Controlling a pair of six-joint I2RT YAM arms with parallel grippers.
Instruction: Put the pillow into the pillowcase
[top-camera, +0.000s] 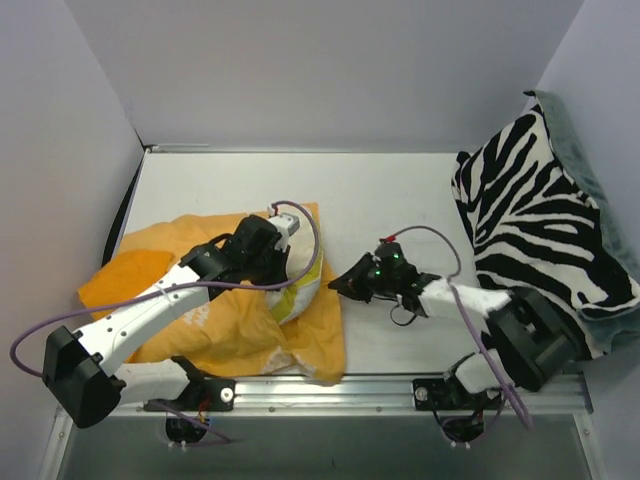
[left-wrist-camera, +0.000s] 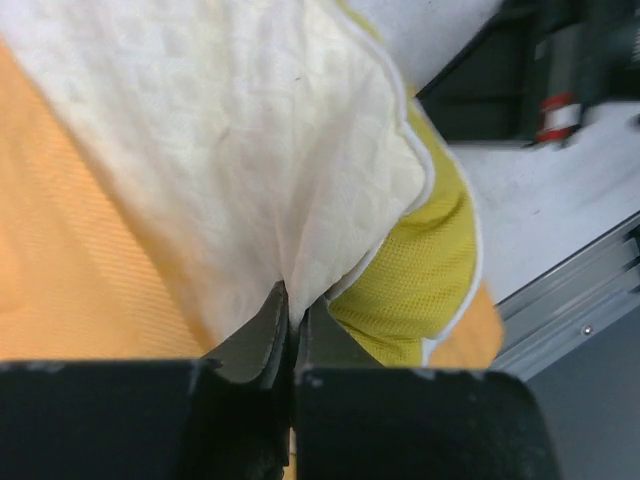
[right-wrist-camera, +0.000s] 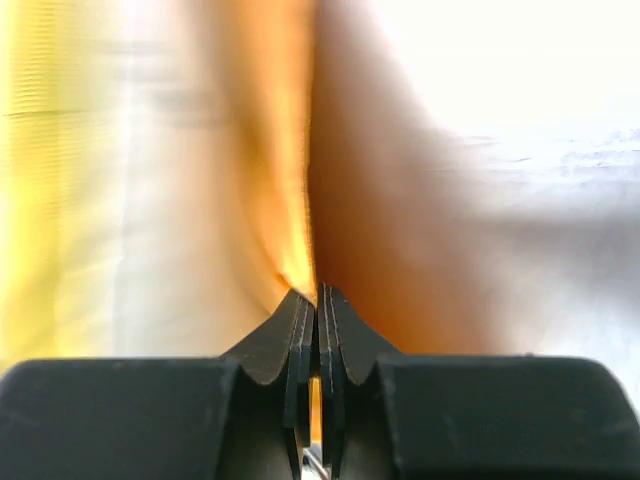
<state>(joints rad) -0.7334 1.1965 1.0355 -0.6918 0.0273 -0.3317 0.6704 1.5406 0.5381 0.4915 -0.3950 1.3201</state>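
Observation:
The orange pillowcase (top-camera: 200, 320) lies crumpled on the left of the table. The cream-white pillow (top-camera: 296, 297), with its yellow-green trim, pokes out at the case's right side. My left gripper (top-camera: 280, 277) reaches over the case and is shut on a fold of the pillow's cream fabric (left-wrist-camera: 250, 150); its yellow-green mesh edge (left-wrist-camera: 420, 280) shows beside my left gripper (left-wrist-camera: 295, 305). My right gripper (top-camera: 336, 287) is shut on the pillowcase's right edge, and the orange fabric (right-wrist-camera: 290, 200) runs up from my right gripper (right-wrist-camera: 318, 292). Most of the pillow is hidden.
A black-and-white zebra-striped cushion (top-camera: 540, 210) leans on grey-green fabric (top-camera: 585, 170) at the far right. White walls enclose the table on three sides. An aluminium rail (top-camera: 380, 385) runs along the near edge by the arm bases.

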